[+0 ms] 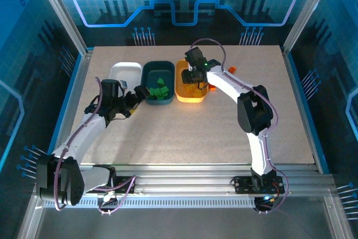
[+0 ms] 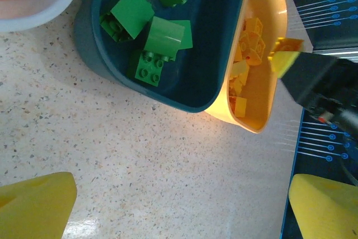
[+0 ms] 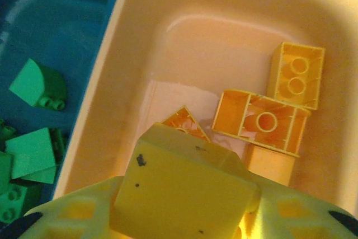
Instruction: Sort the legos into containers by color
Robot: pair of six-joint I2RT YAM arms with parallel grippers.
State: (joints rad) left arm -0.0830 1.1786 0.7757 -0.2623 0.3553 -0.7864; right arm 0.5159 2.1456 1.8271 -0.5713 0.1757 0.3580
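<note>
On the tabletop [image 1: 224, 132] the white tub [image 1: 126, 71] stands leftmost. The left end effector [image 1: 139, 94], fingers spread wide, hovers at 7 o'clock of the dark teal tub [image 1: 156, 71], which holds green legos [image 1: 159, 90]. At its 3 o'clock, the right end effector [image 1: 197, 79] pinches a yellow brick [image 3: 184, 188] above the orange tub [image 1: 187, 94], which holds yellow-orange legos [image 3: 263, 121].
</note>
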